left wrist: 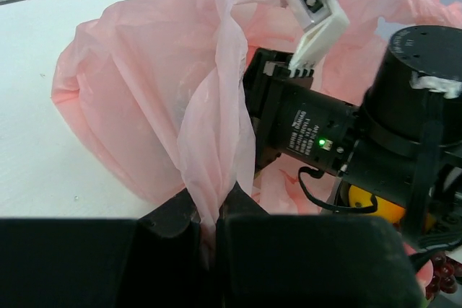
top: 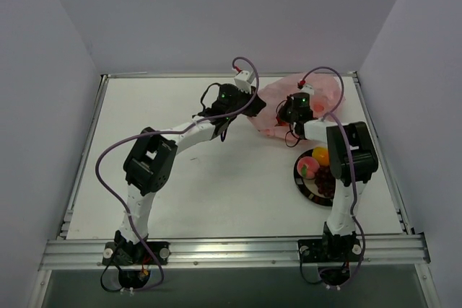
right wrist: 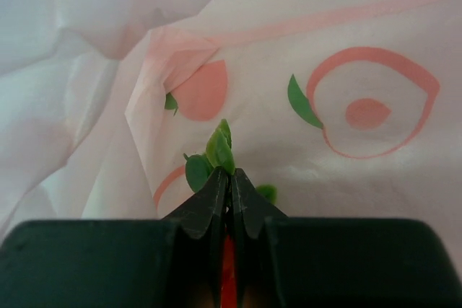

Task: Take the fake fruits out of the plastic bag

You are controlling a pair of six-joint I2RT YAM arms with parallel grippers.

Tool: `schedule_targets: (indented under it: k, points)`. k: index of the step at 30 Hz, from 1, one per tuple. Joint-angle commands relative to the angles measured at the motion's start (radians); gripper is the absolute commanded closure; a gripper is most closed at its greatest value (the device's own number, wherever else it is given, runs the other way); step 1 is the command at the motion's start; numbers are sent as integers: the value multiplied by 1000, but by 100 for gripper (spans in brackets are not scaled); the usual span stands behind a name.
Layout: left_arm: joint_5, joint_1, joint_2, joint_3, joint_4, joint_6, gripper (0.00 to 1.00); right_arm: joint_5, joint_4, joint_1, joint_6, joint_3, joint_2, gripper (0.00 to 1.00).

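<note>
White and smooth, the worktop carries everything here. At its far right lies the plastic bag, a thin, translucent pink film, crumpled into soft folds and printed with darker pink rings and small green leaf marks. The left end effector is pinched narrow on an upright fold of the bag's film, which rises in a gathered ridge from between its black fingers. The right end effector sits among the bag's folds, with film all around it in the right wrist view.

Nearer the arms than the bag, beside the right arm, is a round black-rimmed plate. It holds three plastic fruits: a rounded pink peach, a yellow-orange fruit on its far side, and a knobbly dark purple grape bunch on the near side.

The smallest piece, the strawberry, is clamped between the right fingers, which are drawn nearly together. A sliver of its red body shows in the gap. Its long axis runs along the fingers, and its pointed green leaves stick out past the fingertips, away from the wrist.
</note>
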Motion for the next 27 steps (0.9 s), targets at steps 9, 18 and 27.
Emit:
schedule_targets:
  k: [9,18,27]
  points:
    - [-16,11,-57,49,4,9,98,139,20,9,-60,-130,-355,100]
    - [-10,10,-13,122,-17,8,98,246,-207,11,-51,-247,-652,100]
    - [20,0,65,225,-31,-3,98,221,-589,18,-12,-462,-1146,100]
